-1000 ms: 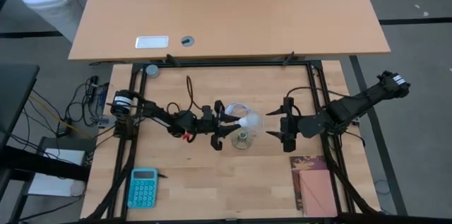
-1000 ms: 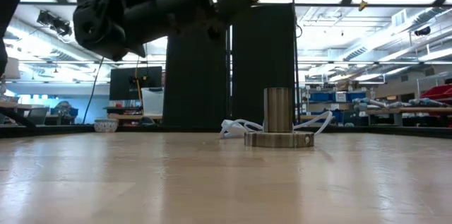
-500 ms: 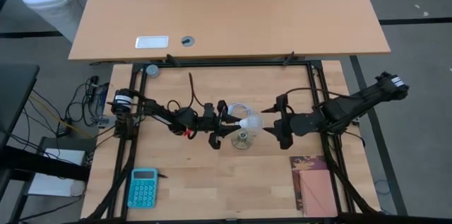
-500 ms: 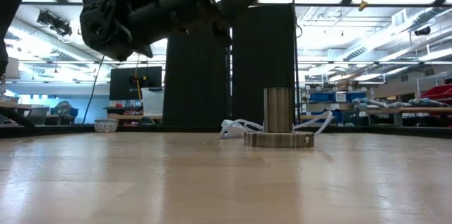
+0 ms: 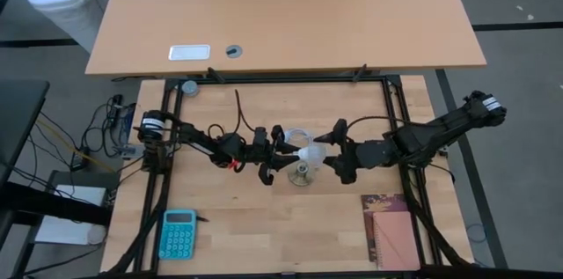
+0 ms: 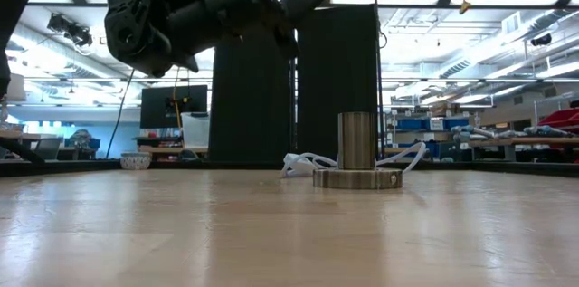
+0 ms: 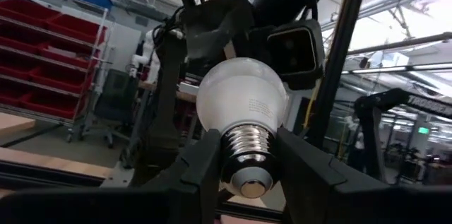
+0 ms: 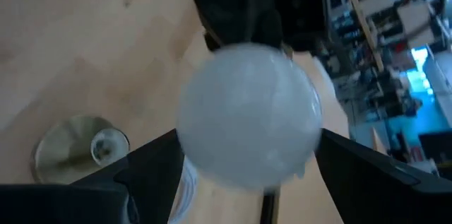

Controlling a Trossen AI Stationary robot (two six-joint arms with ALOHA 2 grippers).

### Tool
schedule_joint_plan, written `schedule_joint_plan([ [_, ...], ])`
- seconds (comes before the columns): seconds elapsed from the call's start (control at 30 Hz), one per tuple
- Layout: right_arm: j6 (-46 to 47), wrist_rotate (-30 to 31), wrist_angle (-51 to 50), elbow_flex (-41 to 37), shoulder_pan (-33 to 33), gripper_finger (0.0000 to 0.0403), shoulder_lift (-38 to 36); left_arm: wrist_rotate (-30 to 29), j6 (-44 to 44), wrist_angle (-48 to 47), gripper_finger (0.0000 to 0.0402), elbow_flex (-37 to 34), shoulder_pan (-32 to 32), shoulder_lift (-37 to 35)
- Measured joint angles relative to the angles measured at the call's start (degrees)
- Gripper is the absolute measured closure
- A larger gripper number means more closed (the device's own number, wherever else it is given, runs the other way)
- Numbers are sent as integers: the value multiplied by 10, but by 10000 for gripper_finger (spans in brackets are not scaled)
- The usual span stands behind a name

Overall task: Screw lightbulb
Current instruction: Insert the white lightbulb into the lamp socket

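Lightbulb [image 7: 242, 104], frosted white globe on a ribbed metal screw base, hangs above the cylindrical steel socket [image 6: 356, 154]. We note the left gripper [image 7: 244, 164] clamped on its base, and the right gripper [image 8: 247, 157] spread wide around the globe.

Light wooden table top [image 5: 264, 217] fills the lower centre of the high view. On it: round silvery metal socket base [image 5: 303, 174] at centre, coiled white cable [image 5: 295, 134] just behind, teal calculator [image 5: 178, 233] lower left, dark maroon booklet [image 5: 390, 230] lower right.

socket [image 6: 356, 153] upright mid-table, cable [image 6: 303, 162] behind, open tabletop [image 6: 181, 233] around
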Motion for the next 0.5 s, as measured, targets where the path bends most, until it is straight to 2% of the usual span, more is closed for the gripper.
schedule_joint_plan([
  [0.27,-75,-28,65,0,-10,92,29,19,-18,-3,270,15,2,0],
  [0.5,-59,-28,78,0,-16,92,33,21,-20,-8,270,15,3,0],
])
